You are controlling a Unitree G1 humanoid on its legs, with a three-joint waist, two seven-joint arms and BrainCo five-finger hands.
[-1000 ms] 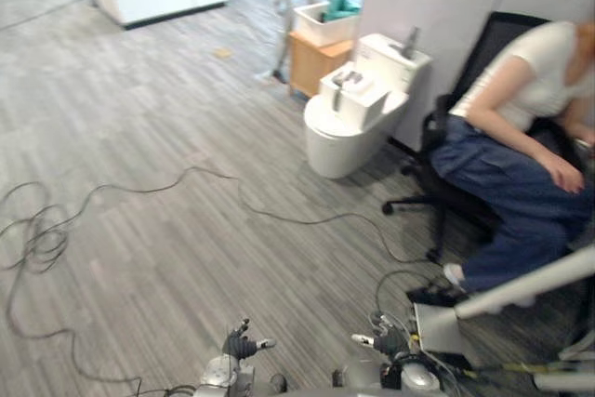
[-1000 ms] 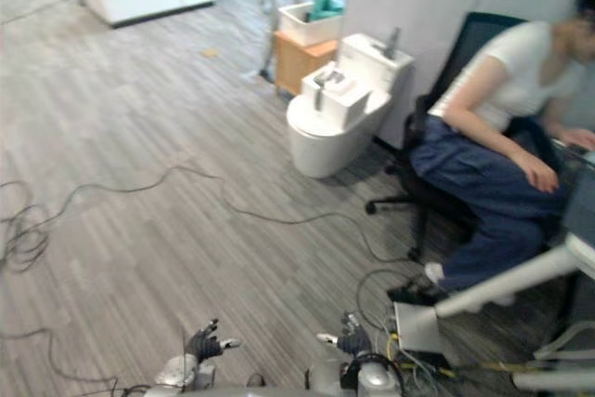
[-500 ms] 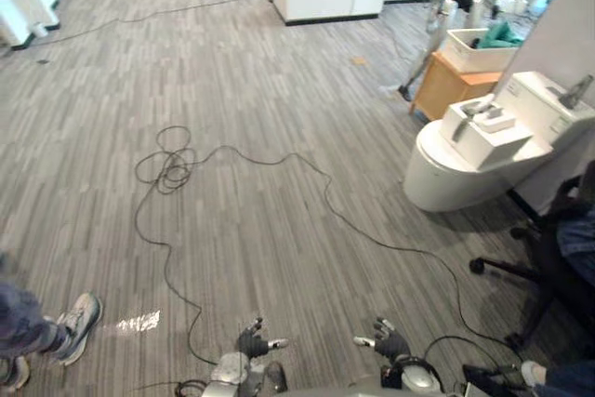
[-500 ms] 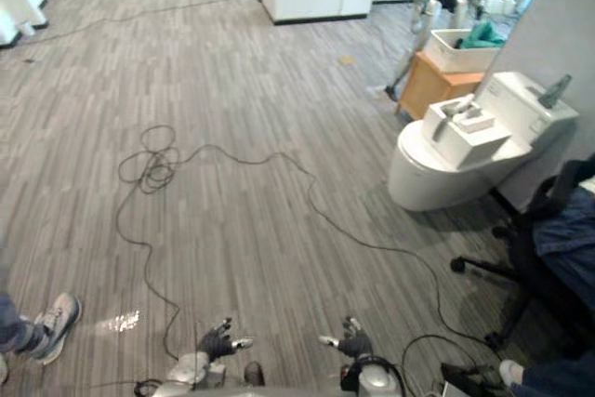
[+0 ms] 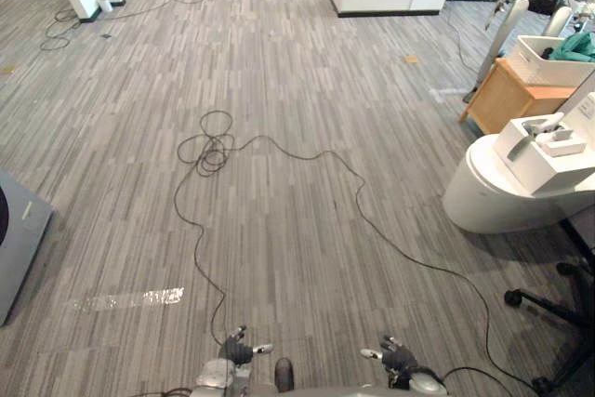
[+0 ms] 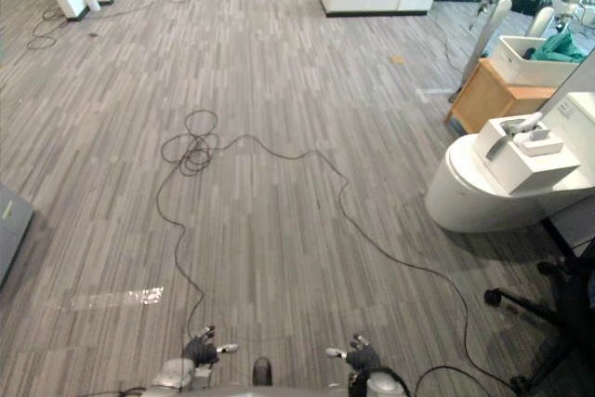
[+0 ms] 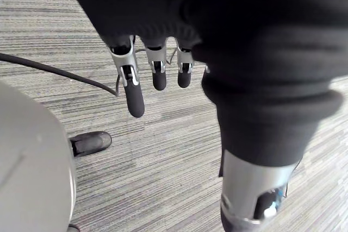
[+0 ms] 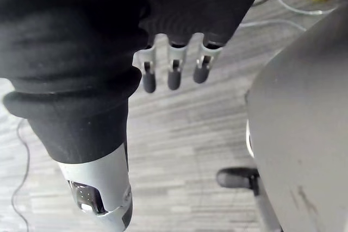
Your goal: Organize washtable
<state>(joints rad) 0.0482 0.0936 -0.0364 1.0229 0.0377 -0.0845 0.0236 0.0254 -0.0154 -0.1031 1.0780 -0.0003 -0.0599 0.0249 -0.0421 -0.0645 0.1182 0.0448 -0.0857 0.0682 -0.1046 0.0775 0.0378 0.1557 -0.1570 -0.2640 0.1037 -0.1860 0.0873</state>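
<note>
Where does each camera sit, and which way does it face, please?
Left eye view: on the head, facing down and forward over floor to a toilet; left hand and right hand below.
Right eye view: beside it; shares that scene and both hands.
Left wrist view: along the left hand's open fingers to floor.
Right wrist view: likewise, right hand.

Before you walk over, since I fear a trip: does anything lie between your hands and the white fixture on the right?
The left hand and right hand hang open and empty. A thin dark cable crosses the floor between them and the white fixture; a black chair base stands beside that path.
</note>
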